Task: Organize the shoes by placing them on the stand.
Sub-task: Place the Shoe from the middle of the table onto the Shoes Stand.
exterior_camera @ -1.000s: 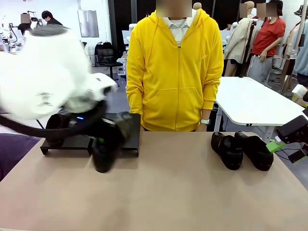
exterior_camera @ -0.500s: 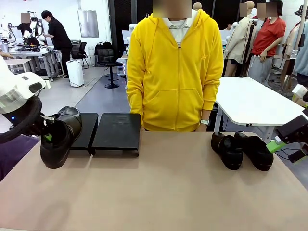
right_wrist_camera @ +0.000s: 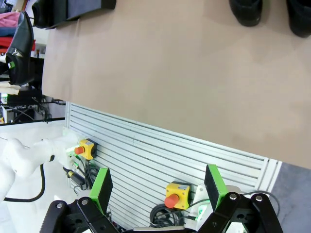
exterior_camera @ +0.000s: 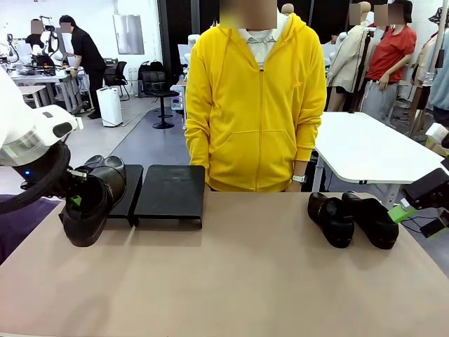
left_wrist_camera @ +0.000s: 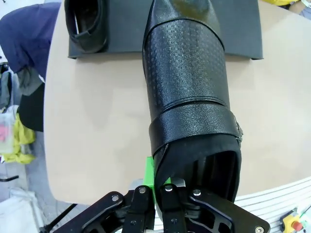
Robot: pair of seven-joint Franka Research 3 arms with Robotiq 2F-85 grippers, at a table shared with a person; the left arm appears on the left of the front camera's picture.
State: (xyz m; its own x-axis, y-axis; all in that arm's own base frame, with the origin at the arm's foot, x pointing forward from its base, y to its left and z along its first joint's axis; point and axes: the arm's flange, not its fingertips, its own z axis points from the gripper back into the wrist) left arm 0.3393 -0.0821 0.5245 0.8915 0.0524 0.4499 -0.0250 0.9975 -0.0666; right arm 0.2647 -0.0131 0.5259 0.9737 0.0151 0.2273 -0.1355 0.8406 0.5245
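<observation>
The left tool (left_wrist_camera: 163, 191) is clenched on the heel collar of a black leather slip-on shoe with an embossed vamp and a smooth strap band (left_wrist_camera: 187, 97); one green pad (left_wrist_camera: 149, 177) presses the outside of the collar, and the other finger seems to sit inside the opening. The shoe is at the left end of the pale tan surface (exterior_camera: 245, 281), toe pointing at the low black two-tray stand (exterior_camera: 170, 191) and reaching its front edge in the wrist view; whether the sole touches the surface I cannot tell. A second black loafer (exterior_camera: 106, 168) sits on the left tray; the right tray is bare. Two more black loafers (exterior_camera: 333, 221) lie side by side at the surface's right end, well apart from the stand. The right tool (right_wrist_camera: 158, 189) is released, jaws wide, grasping nothing.

The shoe looks fairly light; the sole is probably stiff and the upper pliable. The heel counter is likely its firmest hold, yet a pinch there leaves the long toe free to droop or swing. The glossy leather may slip between the pads; the smooth, tilted trays may let it slide.
</observation>
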